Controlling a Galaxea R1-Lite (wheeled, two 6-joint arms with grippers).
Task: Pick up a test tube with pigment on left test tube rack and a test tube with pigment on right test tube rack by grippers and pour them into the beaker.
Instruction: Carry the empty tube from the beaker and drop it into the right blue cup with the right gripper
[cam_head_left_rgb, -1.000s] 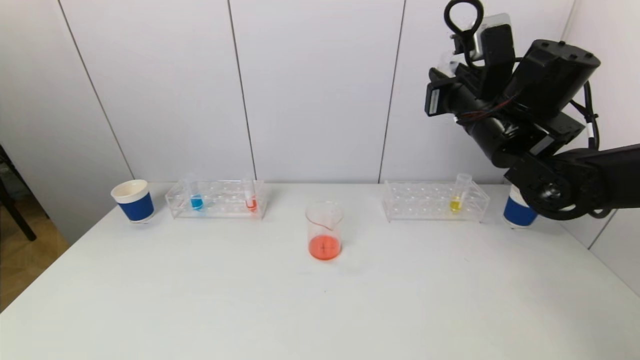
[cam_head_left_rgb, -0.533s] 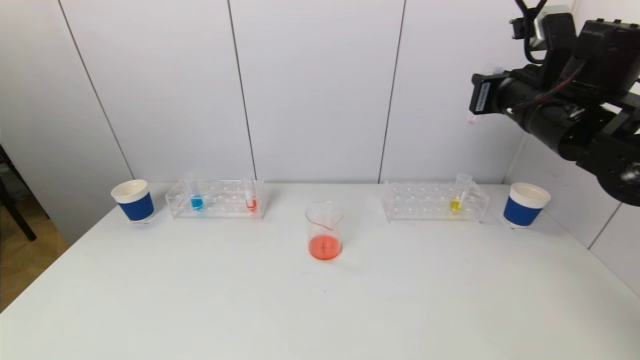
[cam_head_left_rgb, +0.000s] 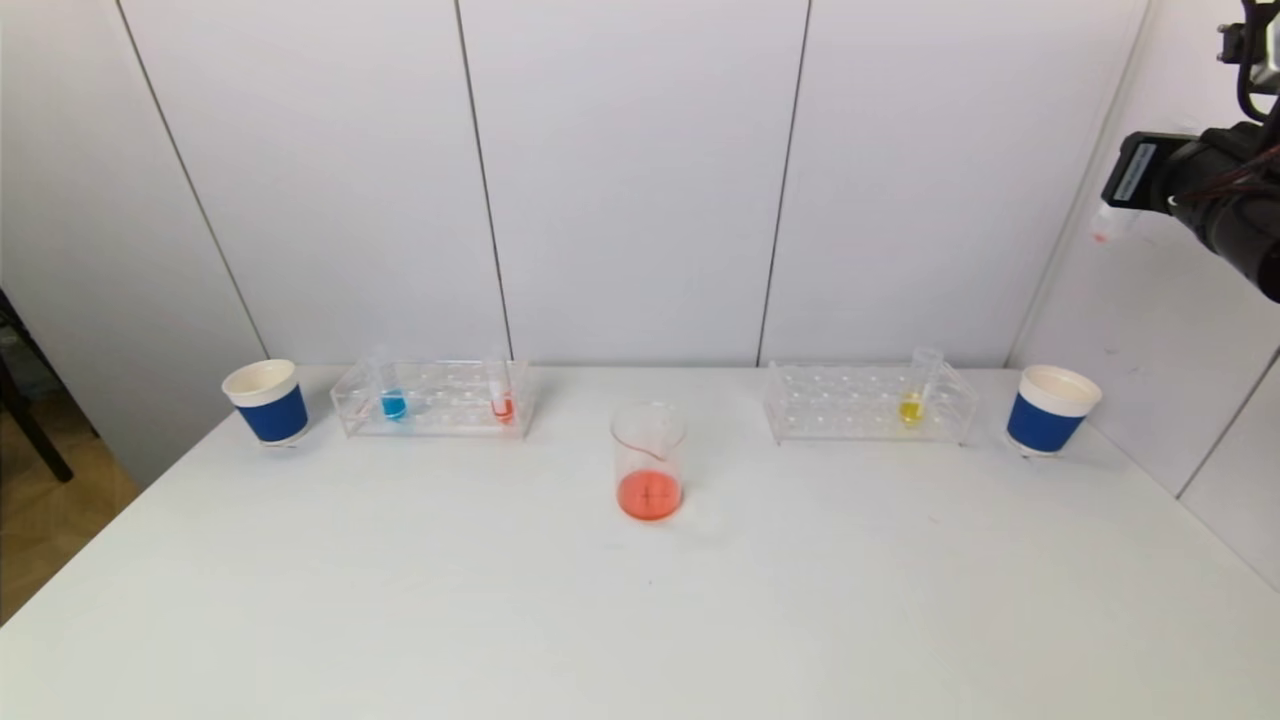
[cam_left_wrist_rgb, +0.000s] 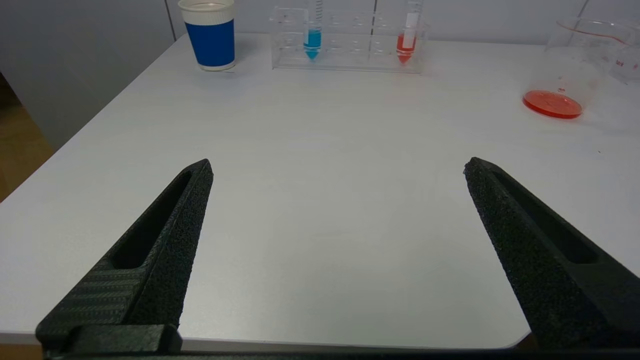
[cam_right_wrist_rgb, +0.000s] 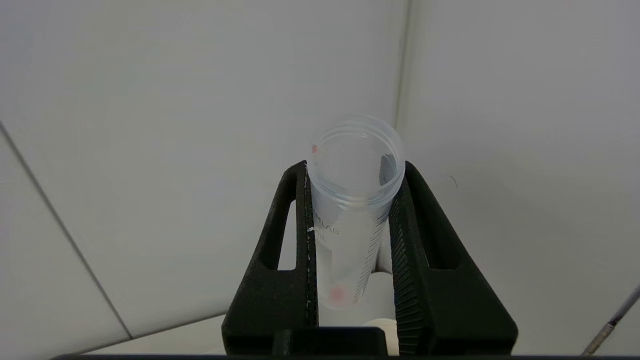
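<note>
My right gripper is shut on a clear test tube that holds only a trace of red at its tip. It hangs high at the far right, above the right blue cup. The beaker, with red liquid in its bottom, stands mid-table. The left rack holds a blue tube and a red tube. In the right rack stands a yellow tube. My left gripper is open and empty, low over the table's near edge, out of the head view.
A blue paper cup stands left of the left rack. Another blue cup stands right of the right rack. Grey wall panels rise close behind the racks. The white table stretches in front of the beaker.
My right arm has swung right and upward from above the right rack to the far right edge of the head view, carrying the tube. The right cup has come into sight.
</note>
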